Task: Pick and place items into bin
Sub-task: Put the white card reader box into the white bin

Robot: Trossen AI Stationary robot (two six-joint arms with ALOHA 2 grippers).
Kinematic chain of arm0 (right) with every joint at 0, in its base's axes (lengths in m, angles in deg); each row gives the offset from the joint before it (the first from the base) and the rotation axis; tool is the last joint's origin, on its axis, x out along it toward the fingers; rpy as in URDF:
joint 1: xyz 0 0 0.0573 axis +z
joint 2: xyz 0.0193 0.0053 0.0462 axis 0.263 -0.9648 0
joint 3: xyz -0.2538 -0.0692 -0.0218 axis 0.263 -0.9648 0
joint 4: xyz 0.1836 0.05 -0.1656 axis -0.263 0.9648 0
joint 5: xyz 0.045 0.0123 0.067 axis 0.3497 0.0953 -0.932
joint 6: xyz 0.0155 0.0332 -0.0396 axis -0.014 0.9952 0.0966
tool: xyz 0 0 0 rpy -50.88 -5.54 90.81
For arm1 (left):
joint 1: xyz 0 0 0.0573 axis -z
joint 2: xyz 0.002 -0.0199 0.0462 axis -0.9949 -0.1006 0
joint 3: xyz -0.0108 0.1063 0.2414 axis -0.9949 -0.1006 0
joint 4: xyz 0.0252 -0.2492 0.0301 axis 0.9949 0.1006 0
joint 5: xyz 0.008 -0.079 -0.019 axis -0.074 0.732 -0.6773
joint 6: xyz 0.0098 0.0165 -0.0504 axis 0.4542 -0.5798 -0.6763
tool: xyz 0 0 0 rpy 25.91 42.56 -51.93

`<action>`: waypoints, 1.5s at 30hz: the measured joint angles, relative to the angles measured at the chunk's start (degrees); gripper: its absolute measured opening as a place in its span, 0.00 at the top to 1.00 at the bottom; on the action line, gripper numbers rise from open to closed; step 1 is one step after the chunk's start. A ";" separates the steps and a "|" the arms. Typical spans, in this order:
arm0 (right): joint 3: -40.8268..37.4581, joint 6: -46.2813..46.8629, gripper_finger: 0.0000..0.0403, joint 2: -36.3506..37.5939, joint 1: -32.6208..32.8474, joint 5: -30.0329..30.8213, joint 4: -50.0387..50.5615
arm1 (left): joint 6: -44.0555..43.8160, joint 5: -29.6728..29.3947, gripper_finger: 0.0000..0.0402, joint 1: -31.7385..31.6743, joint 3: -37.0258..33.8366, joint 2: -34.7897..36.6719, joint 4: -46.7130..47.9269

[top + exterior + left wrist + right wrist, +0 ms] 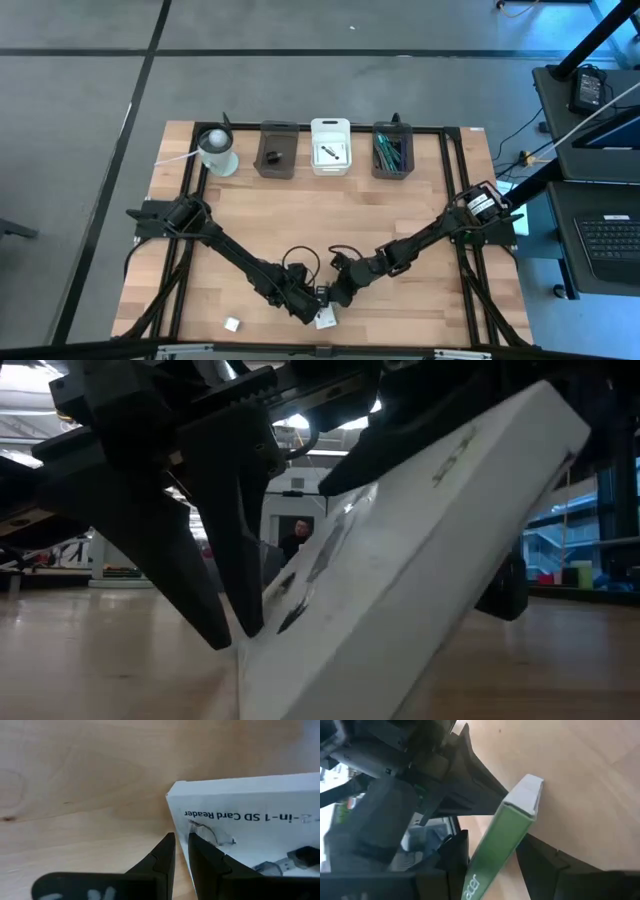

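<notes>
The wooden worktop (400,215) stands on a grey floor (300,90) crossed by dark lines, with a dark desk (600,190) carrying a laptop (610,235) just beside it. Seen level across the worktop, the room shows bright ceiling lights (300,422), tall windows (580,530) and a person (296,536) standing far back.

Two arms meet low at the table's near edge.
The left gripper (308,305) reaches in from the left, its fingers (165,857) nearly closed with only a thin gap. The right gripper (337,297) comes from the right, its fingers (457,855) partly spread around a packet (507,830).
</notes>
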 joint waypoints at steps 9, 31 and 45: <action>0.17 1.32 0.75 -0.38 0.10 -3.70 5.46 | 0.25 -0.39 0.88 -0.07 -0.01 -0.11 -1.13; -0.26 -3.23 0.89 0.60 -1.94 -13.14 6.82 | 11.39 -3.31 0.60 -0.41 -0.33 5.85 0.01; -0.44 -14.01 0.89 14.52 -15.81 -11.60 21.56 | 45.12 -14.25 0.68 -4.43 -0.15 27.84 30.12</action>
